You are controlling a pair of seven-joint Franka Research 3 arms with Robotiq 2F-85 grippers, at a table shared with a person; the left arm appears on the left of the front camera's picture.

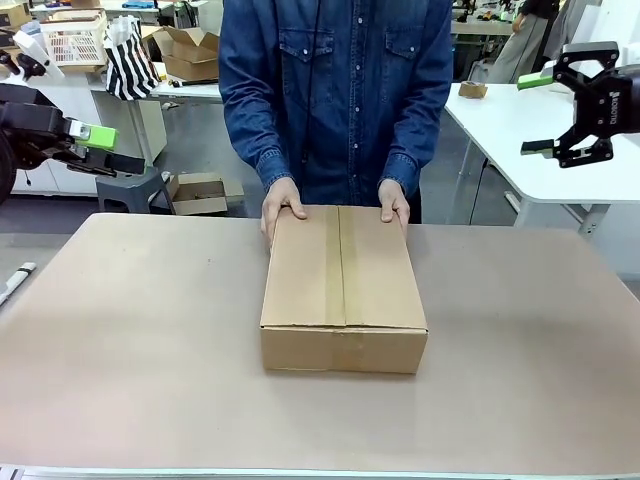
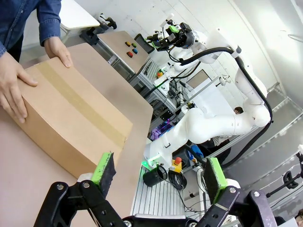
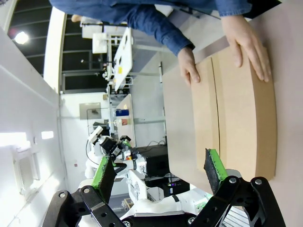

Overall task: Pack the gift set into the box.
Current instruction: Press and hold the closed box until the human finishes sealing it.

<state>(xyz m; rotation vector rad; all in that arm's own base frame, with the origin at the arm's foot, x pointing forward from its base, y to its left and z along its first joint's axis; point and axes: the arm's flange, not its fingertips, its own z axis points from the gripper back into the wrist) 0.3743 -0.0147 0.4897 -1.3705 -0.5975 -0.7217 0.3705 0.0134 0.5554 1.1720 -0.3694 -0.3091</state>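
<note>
Box (image 1: 343, 285) shut, flat on mid surface (image 1: 120, 330), held at far end by hands (image 1: 283, 205). Looks stiff, smooth, likely not light. Best pressed on both long sides. Left fingers (image 2: 104, 166) and right fingers (image 3: 105, 172) wide open, empty, well apart from it.

The closed box (image 1: 343, 290) sits on the surface (image 1: 120, 340), person's hands (image 1: 283, 206) on its far corners. Left hand (image 1: 112, 149) and right hand (image 1: 537, 114) hang open, well apart from the box.

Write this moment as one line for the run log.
box: flaps shut, on table | person's hands: on its far end | left gripper: open, empty | right gripper: open, empty
</note>
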